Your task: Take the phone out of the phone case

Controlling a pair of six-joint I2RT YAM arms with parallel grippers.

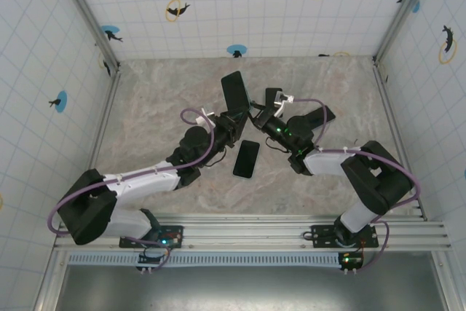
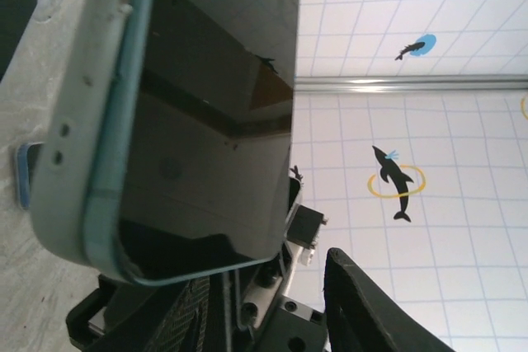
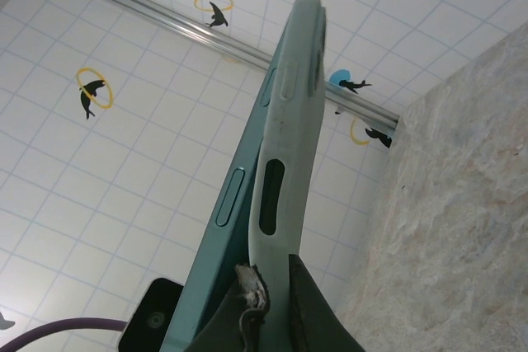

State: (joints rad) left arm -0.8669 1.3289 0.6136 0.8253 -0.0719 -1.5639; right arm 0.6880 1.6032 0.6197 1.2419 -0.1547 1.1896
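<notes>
Case (image 3: 290,121), apparently soft, sits pinched at its lip by closed right tool (image 3: 266,293) while left tool (image 1: 232,119) is closing on lower end of stiff, likely slippery phone (image 2: 214,121).

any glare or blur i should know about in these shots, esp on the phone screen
Left wrist: the phone screen mirrors dim shapes, no blown-out glare; phone case rim slightly soft. Right wrist: phone case edge sharp, right gripper at the bottom blurred. Top external: even light, faint shadows on the table.
</notes>
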